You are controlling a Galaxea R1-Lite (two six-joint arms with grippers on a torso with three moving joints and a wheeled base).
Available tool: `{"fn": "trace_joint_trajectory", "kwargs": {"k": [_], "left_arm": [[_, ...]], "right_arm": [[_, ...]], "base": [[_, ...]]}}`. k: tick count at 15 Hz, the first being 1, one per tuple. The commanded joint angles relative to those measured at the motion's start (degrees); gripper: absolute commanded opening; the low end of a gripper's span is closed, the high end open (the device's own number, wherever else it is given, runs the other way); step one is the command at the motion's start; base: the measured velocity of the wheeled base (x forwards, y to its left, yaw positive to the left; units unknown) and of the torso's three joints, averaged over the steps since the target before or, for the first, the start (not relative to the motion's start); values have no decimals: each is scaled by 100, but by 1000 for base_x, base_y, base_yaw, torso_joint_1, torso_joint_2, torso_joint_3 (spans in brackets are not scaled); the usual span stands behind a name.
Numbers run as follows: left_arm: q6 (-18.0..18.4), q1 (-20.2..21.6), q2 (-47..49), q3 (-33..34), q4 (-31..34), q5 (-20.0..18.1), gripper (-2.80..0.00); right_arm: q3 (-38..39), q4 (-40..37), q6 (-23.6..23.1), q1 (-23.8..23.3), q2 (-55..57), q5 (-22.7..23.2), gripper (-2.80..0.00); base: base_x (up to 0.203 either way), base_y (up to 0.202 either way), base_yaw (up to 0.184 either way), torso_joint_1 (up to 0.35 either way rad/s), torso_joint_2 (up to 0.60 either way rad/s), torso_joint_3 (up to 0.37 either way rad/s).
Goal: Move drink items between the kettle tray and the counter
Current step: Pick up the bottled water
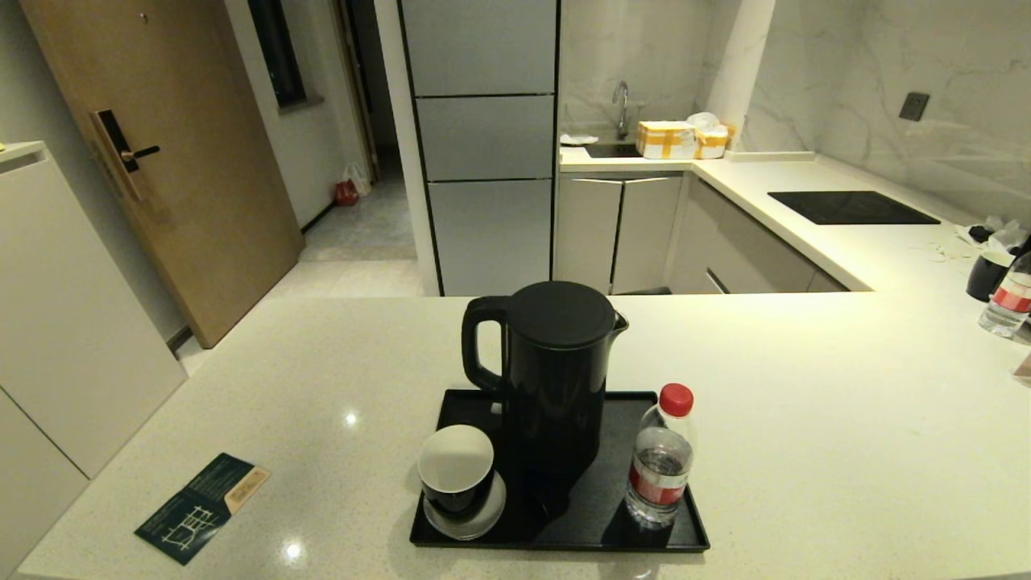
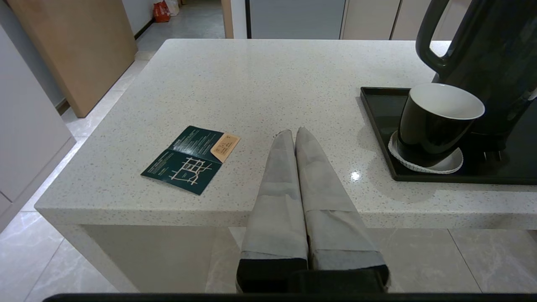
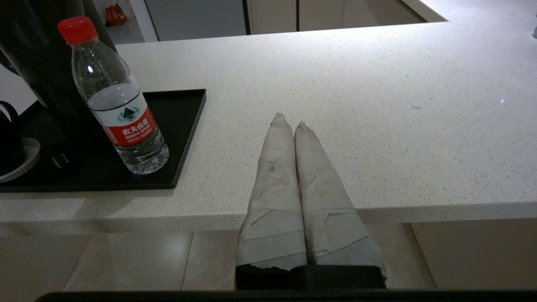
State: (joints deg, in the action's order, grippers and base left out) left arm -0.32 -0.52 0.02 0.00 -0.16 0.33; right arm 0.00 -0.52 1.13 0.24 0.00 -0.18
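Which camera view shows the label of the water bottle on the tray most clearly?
The right wrist view: the bottle stands close, and its red label with white characters faces the camera. In the head view the bottle is seen from above, so the label is only a red band. The left wrist view does not show it.

The counter (image 1: 805, 419) is glossy speckled stone. The kettle (image 1: 556, 379) looks glossy black, its tray (image 1: 685, 532) matt. The bottle (image 1: 660, 467) is clear plastic. Taped cloth-like wrap covers each end effector's fingers (image 2: 277, 184).
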Motion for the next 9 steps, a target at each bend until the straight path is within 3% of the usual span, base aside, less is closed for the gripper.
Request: {"fn": "trace_joint_trajectory", "kwargs": {"k": [1, 6, 9], "left_arm": [[-3, 0, -11, 9, -2, 2, -280], [-3, 0, -11, 9, -2, 2, -280], [-3, 0, -11, 9, -2, 2, -280]], "right_arm": [[9, 0, -8, 2, 9, 1, -280], [-271, -45, 42, 1, 58, 7, -280], [-2301, -571, 568, 13, 991, -8, -280]], "base": [[0, 0, 0, 0, 0, 0], [0, 0, 0, 0, 0, 0], [0, 0, 0, 0, 0, 0]]}}
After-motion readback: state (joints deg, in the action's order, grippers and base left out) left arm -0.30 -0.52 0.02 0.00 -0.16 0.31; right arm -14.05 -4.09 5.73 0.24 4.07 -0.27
